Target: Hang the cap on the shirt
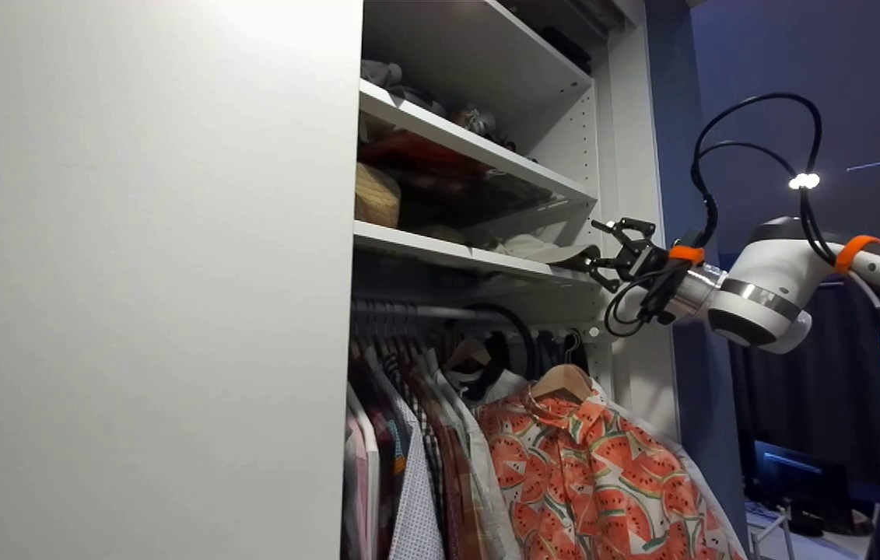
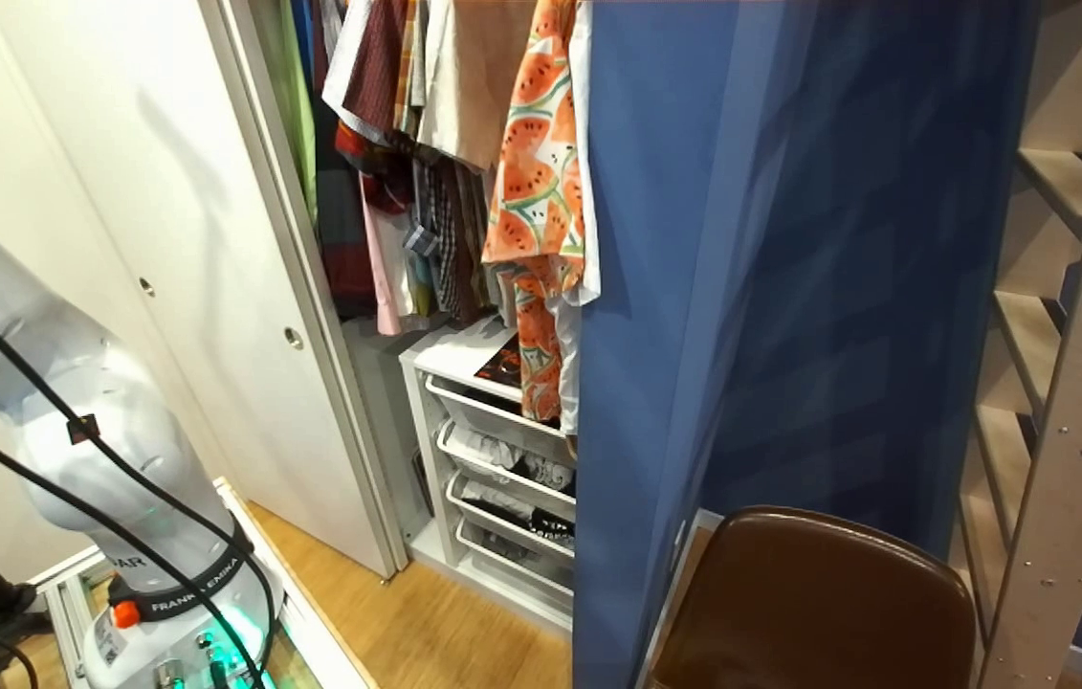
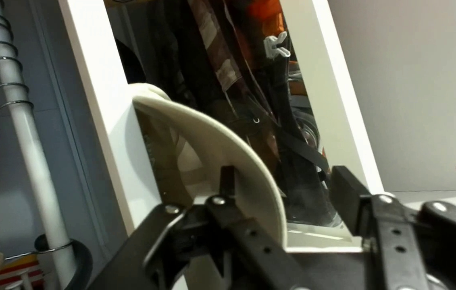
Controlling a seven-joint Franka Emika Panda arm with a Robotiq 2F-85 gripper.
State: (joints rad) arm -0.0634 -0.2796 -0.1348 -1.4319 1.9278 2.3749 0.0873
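The beige cap [image 1: 537, 250] lies on a middle closet shelf in an exterior view, its brim jutting past the shelf's front edge. Its brim also shows from below in the wrist view [image 3: 219, 133]. My gripper [image 1: 603, 247] is open at the brim's tip. In the wrist view my gripper [image 3: 286, 181] has one finger in front of the brim's underside and the other beyond the brim's edge, with a wide gap. I cannot tell whether a finger touches the brim. The orange-red watermelon shirt [image 1: 587, 467] hangs below on a wooden hanger; its lower part shows in an exterior view [image 2: 541, 144].
The cap's shelf [image 1: 424, 243] has another shelf [image 1: 478, 148] above it. The hanging rail [image 1: 440, 311] with several garments [image 1: 408, 467] is below. The closet's side post [image 1: 634, 117] stands close to my gripper. A white door [image 1: 152, 280] covers the other side.
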